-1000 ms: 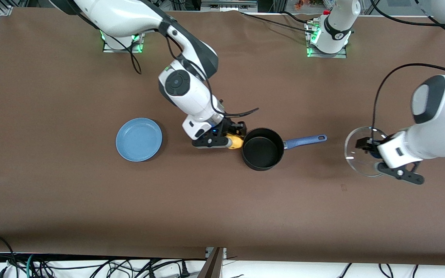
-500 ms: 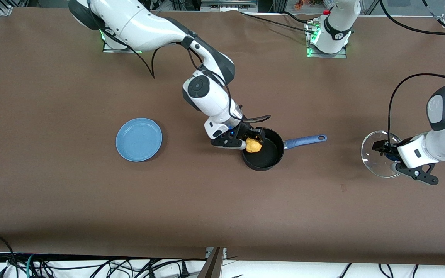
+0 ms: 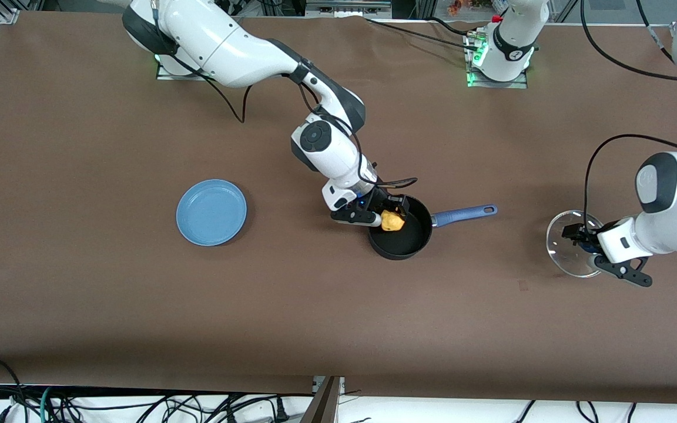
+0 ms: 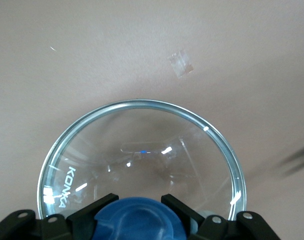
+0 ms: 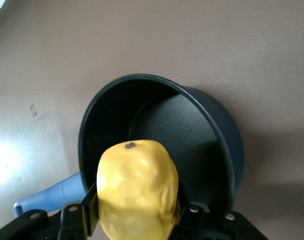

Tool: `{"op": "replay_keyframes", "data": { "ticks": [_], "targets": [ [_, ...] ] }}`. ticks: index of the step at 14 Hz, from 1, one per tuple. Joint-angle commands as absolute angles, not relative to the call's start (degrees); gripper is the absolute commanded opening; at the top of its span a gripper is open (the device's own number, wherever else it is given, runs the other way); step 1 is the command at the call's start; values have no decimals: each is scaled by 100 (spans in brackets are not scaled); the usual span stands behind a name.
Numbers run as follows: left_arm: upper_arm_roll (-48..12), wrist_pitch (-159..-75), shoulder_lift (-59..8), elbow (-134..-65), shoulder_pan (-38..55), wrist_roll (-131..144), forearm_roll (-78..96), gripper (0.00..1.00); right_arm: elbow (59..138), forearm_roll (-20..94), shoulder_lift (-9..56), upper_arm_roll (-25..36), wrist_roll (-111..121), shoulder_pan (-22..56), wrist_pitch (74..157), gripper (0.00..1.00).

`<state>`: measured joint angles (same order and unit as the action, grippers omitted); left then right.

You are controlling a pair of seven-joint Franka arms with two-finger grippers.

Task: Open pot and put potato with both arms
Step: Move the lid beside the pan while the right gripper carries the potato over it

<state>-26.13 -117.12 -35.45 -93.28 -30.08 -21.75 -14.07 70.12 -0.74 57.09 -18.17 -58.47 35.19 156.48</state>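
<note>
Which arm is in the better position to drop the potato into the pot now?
Right. The right gripper holds the potato over the open pot. The left gripper is busy holding the lid toward the left arm's end of the table.

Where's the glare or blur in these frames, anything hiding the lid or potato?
Left wrist view: small white glints on the glass lid, its rim sharp, the blue knob soft. Right wrist view: potato close and slightly soft, a bright patch on the table, the pot dark inside. Front view: even light, a few glints on the lid.
</note>
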Motion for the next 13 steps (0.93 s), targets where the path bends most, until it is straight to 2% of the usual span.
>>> {"op": "replay_keyframes", "data": {
  "ticks": [1,2,3,4,6,7,10,13],
  "targets": [
    [-2663,-11760,-3717,-9316,-3111,-2206,-1494,0,6653,-158,5950,-1617,-5985,3753,15706,26],
    [-2654,-11925,-3770,-9351,-3111,-2197,-1512,0,6653,-150,5950,-1608,-5985,3744,15706,33],
    [-2637,-12205,-3771,-9508,-3111,-2189,-1555,0,6653,-149,5950,-1608,-5977,3744,15706,83],
    [-2628,-12408,-3762,-9710,-3120,-2171,-1617,0,6645,-158,5933,-1591,-5942,3744,15697,100],
    [-2602,-13249,-3727,-10306,-3338,-2101,-1626,0,6583,-141,5845,-1564,-5906,3700,15453,100],
    [-2575,-13741,-3700,-10640,-3392,-2101,-1626,0,6531,-141,5775,-1556,-5898,3674,15068,100],
    [-2566,-13843,-3385,-10995,-3568,-2153,-1932,0,6022,-158,5372,-1556,-5740,3438,13313,100],
    [-2566,-13808,-3384,-11048,-3673,-2188,-2197,0,6012,-149,4669,-1538,-4487,3034,11617,100]
  ]
}}
